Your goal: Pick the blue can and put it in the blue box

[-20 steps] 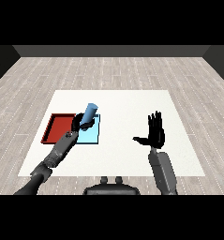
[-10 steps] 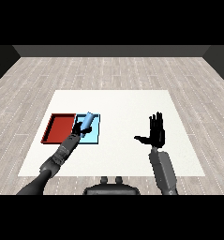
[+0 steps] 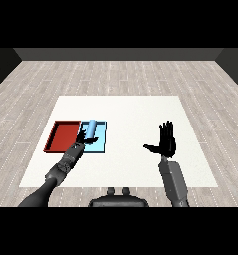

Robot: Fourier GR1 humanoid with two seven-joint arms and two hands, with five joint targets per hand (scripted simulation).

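The left hand (image 3: pixel 82 140) has let go of the blue can (image 3: pixel 90 129) in the light blue tray (image 3: pixel 101 144) at nine o'clock (right hand (image 3: pixel 166 143), fingers straight, idles at three).

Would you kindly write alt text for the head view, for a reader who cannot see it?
The robot's left hand is open beside a blue can in the light blue tray, which lies beside a red tray on the white table. The right hand is raised open, fingers straight, holding nothing.
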